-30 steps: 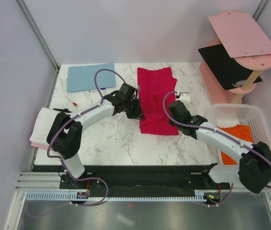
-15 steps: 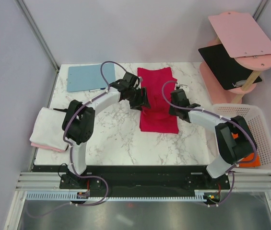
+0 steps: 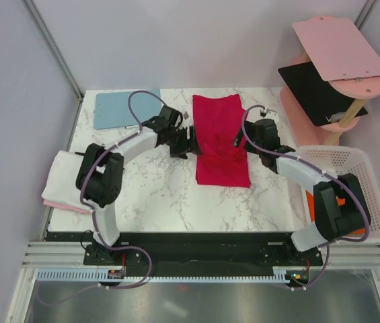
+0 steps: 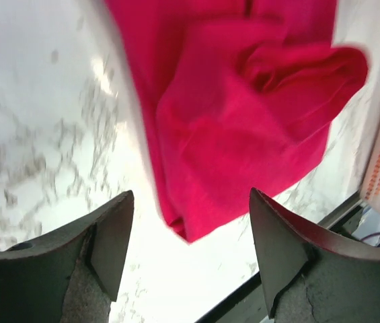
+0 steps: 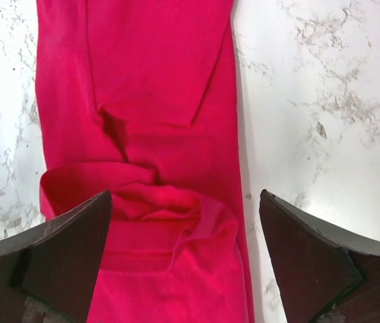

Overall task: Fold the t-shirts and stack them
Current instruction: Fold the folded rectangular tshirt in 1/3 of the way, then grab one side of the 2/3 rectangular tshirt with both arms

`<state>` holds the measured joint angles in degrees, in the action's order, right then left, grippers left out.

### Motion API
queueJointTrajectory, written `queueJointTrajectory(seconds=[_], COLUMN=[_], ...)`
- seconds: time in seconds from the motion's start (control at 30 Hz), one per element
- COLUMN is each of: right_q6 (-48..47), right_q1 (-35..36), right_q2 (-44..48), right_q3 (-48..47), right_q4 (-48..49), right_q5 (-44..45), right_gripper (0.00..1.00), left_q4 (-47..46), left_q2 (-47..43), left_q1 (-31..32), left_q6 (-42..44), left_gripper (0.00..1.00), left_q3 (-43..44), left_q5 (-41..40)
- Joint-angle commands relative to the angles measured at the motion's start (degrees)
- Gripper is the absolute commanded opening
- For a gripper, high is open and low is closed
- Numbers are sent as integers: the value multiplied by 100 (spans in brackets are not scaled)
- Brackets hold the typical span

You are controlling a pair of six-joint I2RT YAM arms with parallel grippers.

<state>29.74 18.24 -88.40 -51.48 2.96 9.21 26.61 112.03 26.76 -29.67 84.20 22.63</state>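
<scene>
Gaping empty, left gripper (image 4: 190,195) at 9 o'clock and right gripper (image 5: 184,195) at 3 needed matched pinches on the crimson t-shirt (image 3: 220,145).

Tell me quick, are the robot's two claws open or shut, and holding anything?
Left gripper: open, holding nothing, above the crimson red cloth t-shirt.
Right gripper: open, holding nothing, above the same t-shirt.

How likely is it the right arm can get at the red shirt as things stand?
Likely yes. The right hand hangs open close over the red shirt, with nothing between them; the left hand is open at the shirt's left edge, out of its way.
</scene>
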Motion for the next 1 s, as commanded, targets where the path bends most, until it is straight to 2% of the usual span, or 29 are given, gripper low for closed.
queueJointTrajectory(seconds=[0.0,0.13,0.3,0.47,0.57,0.73,0.8,0.83,0.87,0.93,0.97], right_q6=[93,208,374,603,753,902,972,990,1060,1104,1122], right_q1=[-5,-13,-31,-22,-22,-22,-22,-31,-22,-22,-22], right_q2=[507,1025,1351,1369,1273,1044,948,913,869,860,868], right_q3=[305,805,1114,1369,1501,1764,1852,1896,1931,2028,2054], right_q4=[-461,-805,-1270,-1456,-1421,-1132,-930,-816,-641,-447,-411], right_q5=[-244,-289,-429,-613,-824,-1167,-1465,-1588,-1781,-1931,-2054], right_gripper=[96,92,81,79,71,69,63,60,54,44,33], left_q4=[-647,-1209,-1614,-1835,-1966,-2072,-2090,-2098,-2116,-2134,-2151], left_q2=[-891,-1244,-1289,-1166,-1070,-858,-753,-726,-691,-630,-621], left_q1=[39,48,171,338,461,611,628,628,637,646,646], left_q6=[-73,-311,-469,-601,-706,-786,-803,-812,-804,-803,-795], left_gripper=[74,71,64,61,61,60,58,55,37,18,3], left_q3=[-1071,-2115,-2627,-2830,-2874,-2752,-2690,-2664,-2637,-2611,-2611], left_q5=[144,215,426,426,426,391,373,373,417,470,470])
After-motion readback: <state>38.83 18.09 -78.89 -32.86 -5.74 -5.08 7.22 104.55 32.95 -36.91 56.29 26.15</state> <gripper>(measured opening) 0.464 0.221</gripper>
